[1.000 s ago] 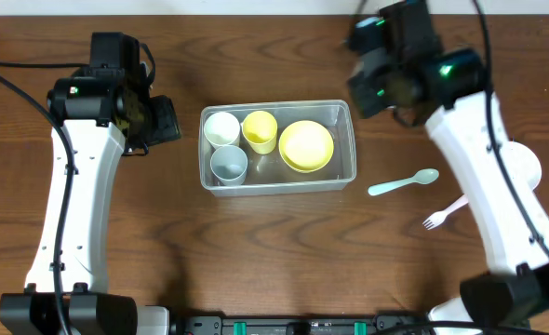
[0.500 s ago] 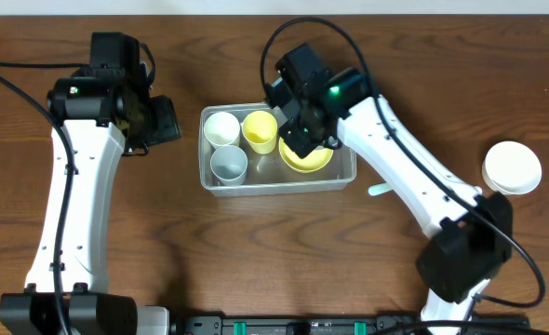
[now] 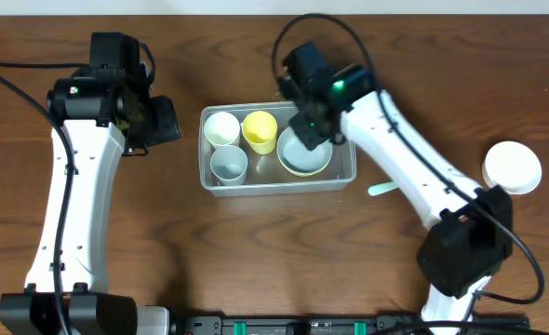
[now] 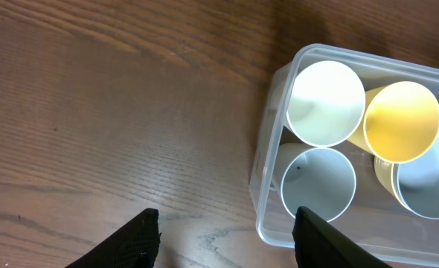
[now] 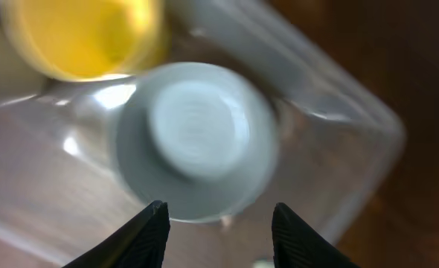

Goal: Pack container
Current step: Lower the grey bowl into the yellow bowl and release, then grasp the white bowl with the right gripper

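You have the clear plastic rectangular tub (image 3: 274, 183) mid-table on the brown wooden table (image 3: 256, 261). In its left end, the white plastic cup (image 3: 222, 127) stands behind the grey-blue plastic cup (image 3: 228, 164), with the yellow plastic cup (image 3: 260, 130) just right of the white one. In the right end, the pale blue bowl (image 3: 304, 154) lies in the yellow bowl (image 4: 384, 179). The round white bowl (image 3: 512, 167) sits well apart, far right

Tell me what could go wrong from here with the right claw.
1. The open right claw hangs close over the pale blue bowl in the container; lifting out slanted might catch its rim or the nearby yellow cup.
2. The spoon lies partly under the right arm, so a low sweep might knock it.
3. The container looks nearly full; the white bowl may fit poorly.
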`<control>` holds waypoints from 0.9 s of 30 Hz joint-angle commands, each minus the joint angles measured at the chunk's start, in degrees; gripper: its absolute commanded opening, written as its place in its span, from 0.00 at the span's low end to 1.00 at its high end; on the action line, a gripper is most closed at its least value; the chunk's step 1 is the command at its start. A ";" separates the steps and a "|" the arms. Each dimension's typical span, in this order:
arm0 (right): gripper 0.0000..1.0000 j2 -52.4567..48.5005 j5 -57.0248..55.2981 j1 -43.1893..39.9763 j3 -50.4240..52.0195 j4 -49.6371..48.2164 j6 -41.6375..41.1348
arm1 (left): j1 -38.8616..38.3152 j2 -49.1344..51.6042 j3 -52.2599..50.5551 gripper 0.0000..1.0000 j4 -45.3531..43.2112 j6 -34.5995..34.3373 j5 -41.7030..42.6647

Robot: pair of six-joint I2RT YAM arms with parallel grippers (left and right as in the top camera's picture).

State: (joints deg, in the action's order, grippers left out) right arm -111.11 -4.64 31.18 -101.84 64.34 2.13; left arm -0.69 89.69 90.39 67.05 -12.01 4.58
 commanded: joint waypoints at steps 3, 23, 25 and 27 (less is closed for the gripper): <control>0.48 8.26 -3.78 -13.42 -0.15 0.68 -10.38 | -0.02 0.13 -0.17 0.59 0.17 -0.11 0.39; 0.56 1.27 0.15 -52.70 14.23 -1.97 -15.43 | -0.02 0.13 -0.17 0.59 0.20 -0.15 0.42; 0.56 0.42 0.15 -53.55 17.20 -4.70 -15.34 | -0.02 0.13 -0.17 0.59 0.42 -0.15 0.42; 0.55 -0.35 0.22 -54.16 19.52 -6.88 -15.34 | -0.02 0.13 -0.17 0.59 0.66 -0.13 0.42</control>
State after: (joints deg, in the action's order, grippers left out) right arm -110.56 -5.15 -21.96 -84.66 58.85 -13.80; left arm -0.69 89.69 90.39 67.20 -12.01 4.58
